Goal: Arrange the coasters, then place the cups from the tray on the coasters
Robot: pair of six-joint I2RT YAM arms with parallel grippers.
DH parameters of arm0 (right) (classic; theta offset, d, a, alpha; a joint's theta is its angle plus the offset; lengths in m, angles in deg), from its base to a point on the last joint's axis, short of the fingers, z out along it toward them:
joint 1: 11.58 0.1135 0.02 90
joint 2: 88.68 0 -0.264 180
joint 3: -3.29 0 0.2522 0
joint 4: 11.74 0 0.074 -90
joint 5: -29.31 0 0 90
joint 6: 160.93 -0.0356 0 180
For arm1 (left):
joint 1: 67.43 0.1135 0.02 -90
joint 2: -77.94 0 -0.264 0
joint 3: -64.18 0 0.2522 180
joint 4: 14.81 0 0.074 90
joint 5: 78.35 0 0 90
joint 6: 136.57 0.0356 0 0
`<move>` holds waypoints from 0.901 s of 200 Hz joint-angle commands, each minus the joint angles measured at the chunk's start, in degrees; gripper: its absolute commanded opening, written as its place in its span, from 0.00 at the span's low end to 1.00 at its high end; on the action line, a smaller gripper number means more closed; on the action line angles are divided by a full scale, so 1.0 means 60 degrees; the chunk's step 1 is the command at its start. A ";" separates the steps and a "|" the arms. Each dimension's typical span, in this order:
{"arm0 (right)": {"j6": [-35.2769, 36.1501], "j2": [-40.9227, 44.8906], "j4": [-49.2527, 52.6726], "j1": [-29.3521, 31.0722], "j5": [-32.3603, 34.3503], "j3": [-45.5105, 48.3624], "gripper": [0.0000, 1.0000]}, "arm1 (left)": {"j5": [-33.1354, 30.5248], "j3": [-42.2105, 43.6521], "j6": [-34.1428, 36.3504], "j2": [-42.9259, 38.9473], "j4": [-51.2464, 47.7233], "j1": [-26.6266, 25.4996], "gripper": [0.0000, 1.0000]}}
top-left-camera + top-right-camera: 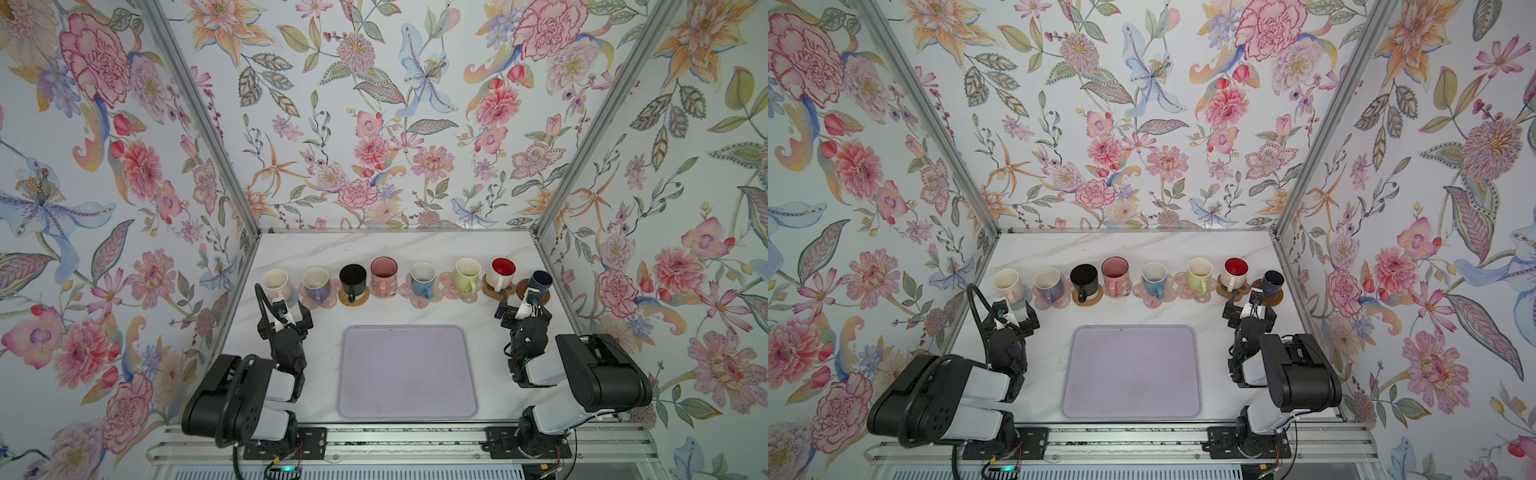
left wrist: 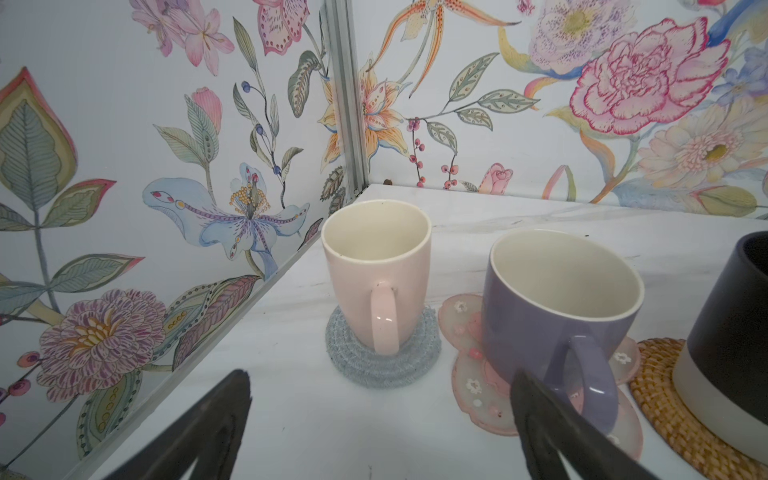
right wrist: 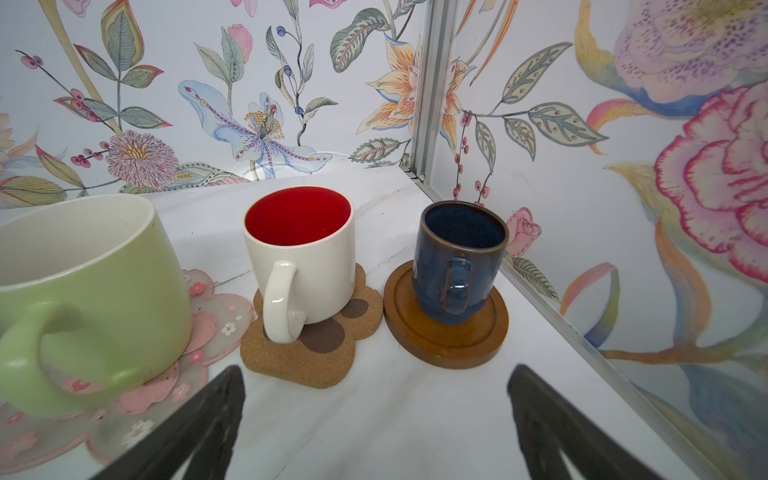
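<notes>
My left gripper [image 2: 382,415] hangs with its jaws wide apart and nothing between them, just short of the cream-pink mug [image 2: 376,266], which stands on the grey knitted coaster [image 2: 382,370]. My right gripper [image 3: 374,399] is likewise spread and empty. It faces the white mug with red inside [image 3: 307,266] on the brown paw coaster [image 3: 303,353] and the small navy mug [image 3: 457,266] on the brown disc coaster [image 3: 444,340]. In both top views eight mugs stand in one row toward the back of the table, and the lavender tray [image 1: 407,374] lies bare between my arms. Under the pink mug [image 1: 383,276] I can barely make out a coaster; probably one is there. I judge the placing done. The next move calls only for drawing both arms clear without brushing a handle.
</notes>
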 commanded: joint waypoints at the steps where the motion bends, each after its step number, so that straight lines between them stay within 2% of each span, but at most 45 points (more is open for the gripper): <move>1: -0.0101 0.0090 0.0003 -0.0040 -0.0102 -0.0077 0.99 | 0.0438 -0.0832 0.0329 0.0720 0.0415 0.0122 0.99; 9: -0.0101 0.0090 0.0000 -0.0053 -0.0104 -0.0079 0.99 | 0.0351 -0.1412 0.0078 0.0393 -0.1239 0.0200 0.99; 17: -0.0101 0.0097 0.0011 -0.0051 -0.0107 -0.0078 0.99 | 0.0539 -0.1892 -0.0035 0.0368 -0.2052 0.0337 0.99; 39: -0.0148 0.0105 0.0081 -0.0087 -0.0131 -0.0100 0.99 | 0.0852 -0.1770 -0.0255 0.0424 -0.1712 0.0661 0.99; 53: -0.0308 0.0162 0.0845 -0.0170 -0.0087 -0.0413 0.99 | 0.0843 -0.1747 -0.0238 0.0420 -0.1652 0.0659 0.99; 73: -0.0629 0.0310 0.2065 -0.0582 -0.0855 -0.0957 0.99 | 0.0862 -0.1751 -0.0224 0.0420 -0.1643 0.0659 0.99; 149: -0.0760 0.0298 0.2485 -0.0885 -0.1499 -0.1191 0.99 | 0.1058 -0.1788 -0.0085 0.0427 -0.1703 0.0600 0.99; 180: -0.0802 0.0350 0.2335 -0.0887 -0.1339 -0.1093 0.99 | 0.1049 -0.1786 -0.0088 0.0427 -0.1695 0.0600 0.99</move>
